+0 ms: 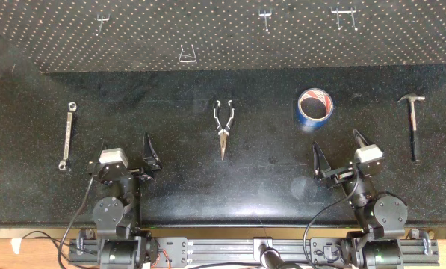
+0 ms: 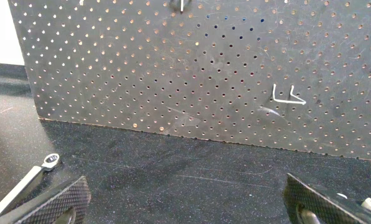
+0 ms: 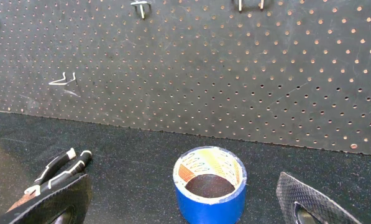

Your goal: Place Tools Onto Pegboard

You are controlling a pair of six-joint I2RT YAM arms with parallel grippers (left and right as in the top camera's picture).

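tape [image 3: 210, 186] close in r wrist view, wrench [image 2: 25, 182] in l wrist view

A silver wrench [image 1: 67, 137], white-handled pliers [image 1: 223, 128], an upright blue tape roll [image 1: 312, 119] and a hammer [image 1: 413, 131] lay apart along the table [image 1: 170, 112] before the pegboard [image 1: 208, 30].

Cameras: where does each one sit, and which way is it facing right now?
Top view: fixed overhead, looking down on table and pegboard; shows both arms, left hand and right hand open.
Left wrist view: on the left wrist, facing the pegboard, wrench nearby; own fingers at the corners.
Right wrist view: on the right wrist, facing the pegboard over the tape roll, pliers nearby.
Shared: both wrist views show the same wire hook.
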